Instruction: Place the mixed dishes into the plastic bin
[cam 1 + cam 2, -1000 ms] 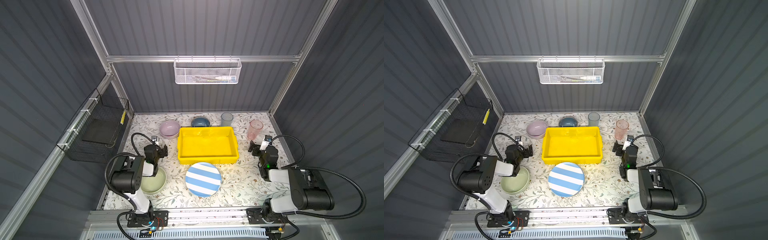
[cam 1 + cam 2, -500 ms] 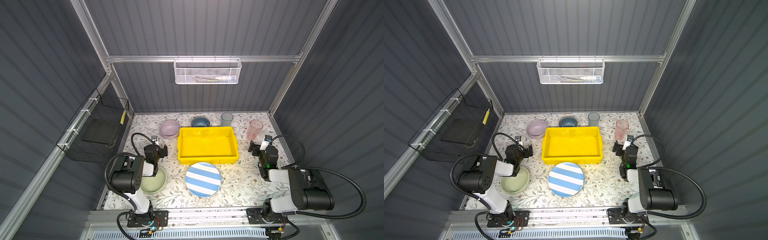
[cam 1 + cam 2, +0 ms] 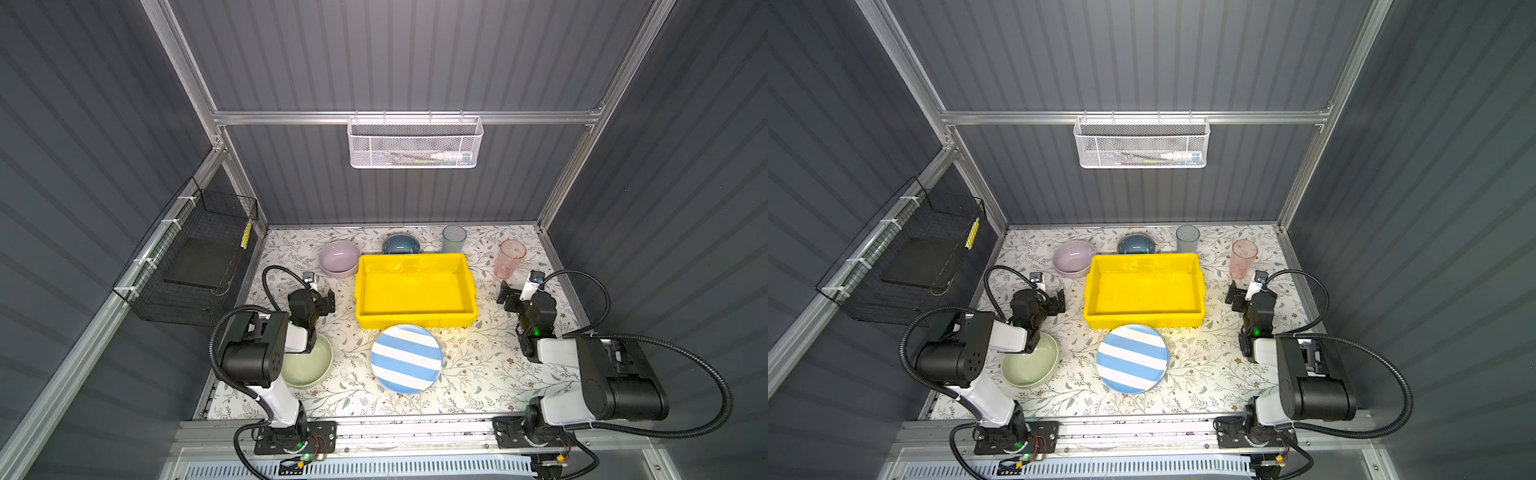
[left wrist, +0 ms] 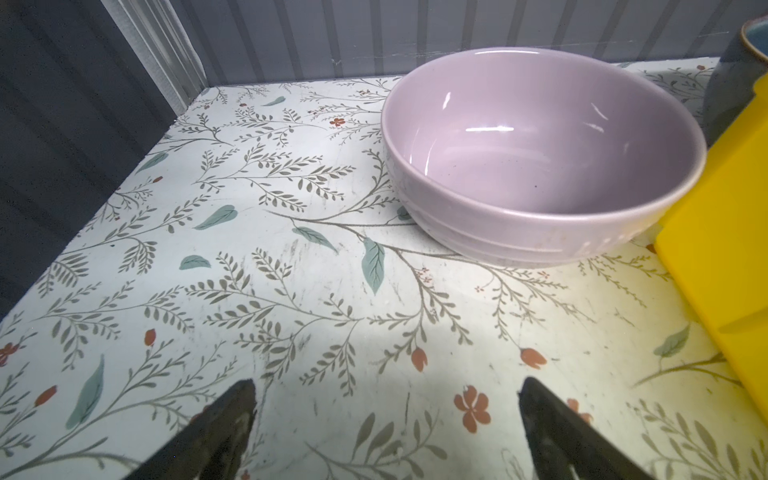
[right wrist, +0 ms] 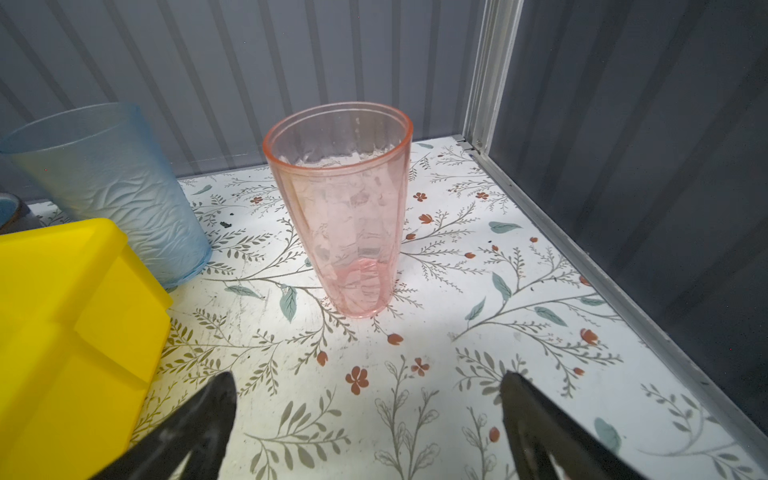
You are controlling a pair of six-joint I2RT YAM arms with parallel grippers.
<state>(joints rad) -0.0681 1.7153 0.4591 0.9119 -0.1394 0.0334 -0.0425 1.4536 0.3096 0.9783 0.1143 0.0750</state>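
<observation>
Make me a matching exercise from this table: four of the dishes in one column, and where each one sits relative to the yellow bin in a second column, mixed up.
Dishes
1. striped plate
2. lilac bowl
3. pink tumbler
4. pale green bowl

Places
a. off the yellow bin at its far left corner
b. front left, apart from the yellow bin
c. right of the yellow bin, upright
d. just before its near wall

Pairs: 1-d, 2-a, 3-c, 4-b

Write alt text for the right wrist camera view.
An upright, empty translucent pink tumbler stands on the floral tabletop just ahead of the open right gripper, which is not touching it. Beside it are a frosted blue tumbler and a corner of the yellow bin; grey panelled walls close off the space behind.
</observation>
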